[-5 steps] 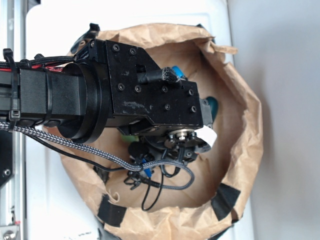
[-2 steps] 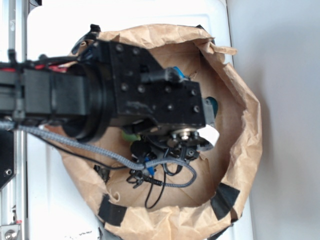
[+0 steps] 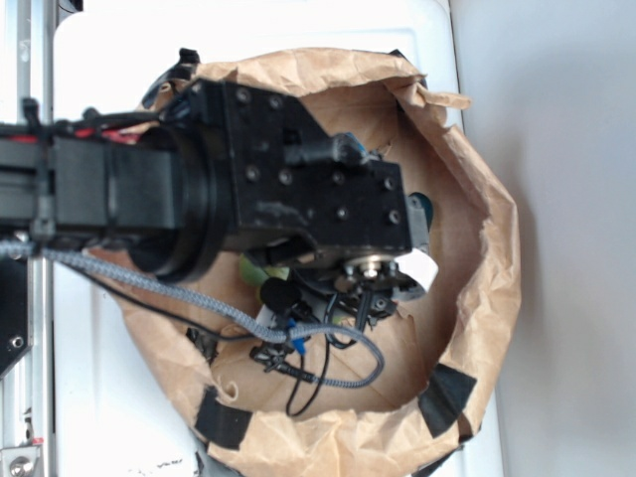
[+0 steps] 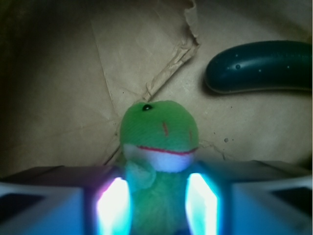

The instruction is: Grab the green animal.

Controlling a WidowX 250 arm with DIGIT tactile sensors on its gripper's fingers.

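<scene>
- Looking along the wrist view, the end effector (image 4: 159, 205) fills the near edge, its two glowing fingers (image 4: 115, 208) parted just wide enough to take a body between them.
- Between those fingers sits the green animal (image 4: 159, 142), its lower body at the inner faces of both; whether the pads press on it or only flank it I cannot tell.
- Its round head rises clear of the fingers, with a dark eye on top, a red mouth line and a white patch under it.
- It rests on the creased brown paper floor of the bag (image 4: 63, 88), roughly in the middle of the view.
- Farther back and to the right lies a smooth dark green cucumber (image 4: 259, 66), well apart from the animal, lying crosswise.
- A torn paper fold (image 4: 176, 58) runs from the far edge down toward the animal's head.
- From the exterior view, the black arm (image 3: 199, 194) reaches in from the left over the open paper bag (image 3: 487, 248) and hides most of its inside.
- A sliver of lime green (image 3: 260, 268) shows under the wrist housing; the end effector's tips are hidden there.
- A braided cable (image 3: 149, 288) loops below the arm, over the bag's open inside.
- The bag stands on a white desk (image 3: 109, 60).
</scene>
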